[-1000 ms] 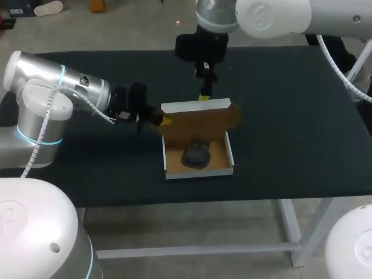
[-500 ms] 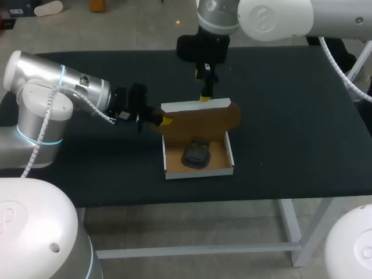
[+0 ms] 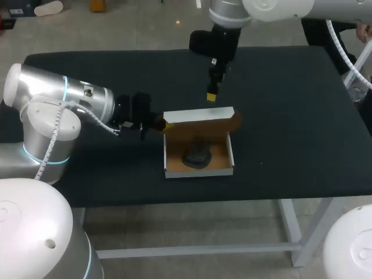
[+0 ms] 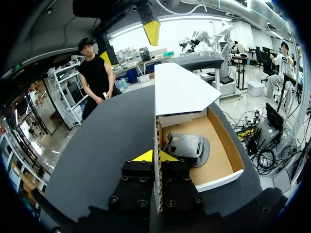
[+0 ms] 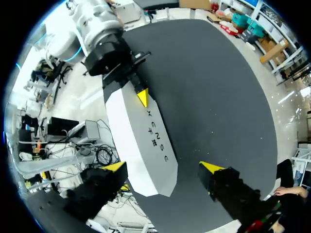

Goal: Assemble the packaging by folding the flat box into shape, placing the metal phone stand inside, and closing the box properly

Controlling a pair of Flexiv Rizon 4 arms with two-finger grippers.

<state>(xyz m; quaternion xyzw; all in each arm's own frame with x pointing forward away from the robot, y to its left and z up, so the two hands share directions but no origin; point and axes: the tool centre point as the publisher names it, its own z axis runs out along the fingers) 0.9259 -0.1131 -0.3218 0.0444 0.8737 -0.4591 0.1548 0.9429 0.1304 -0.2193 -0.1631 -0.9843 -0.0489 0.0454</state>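
Status: task well advanced, not complete. The box (image 3: 197,172) stands formed as an open tray near the middle of the surface (image 3: 290,116); its walls are upright, so the folding stage reads as done. The phone stand (image 3: 196,156) lies on the tray's floor, within the walls; the loading stage also reads as done.

The lid (image 3: 200,115) is raised along the tray's far wall and tilted over the opening, not yet down; closure is the step outstanding.

The left tool (image 3: 164,124) is clenched on the lid's left edge; in its own wrist view the panel's edge runs between the two yellow tips, both in contact. The right tool (image 3: 212,96) hangs above and behind the lid, released, fingers spread wide and apart from the cardboard; in its own wrist view the lid's white face lies ahead of the spread fingers.

Left to do, in my judgement: lower the lid flat over the tray and tuck its front edge in; how the closing flaps are cut cannot be told from here.
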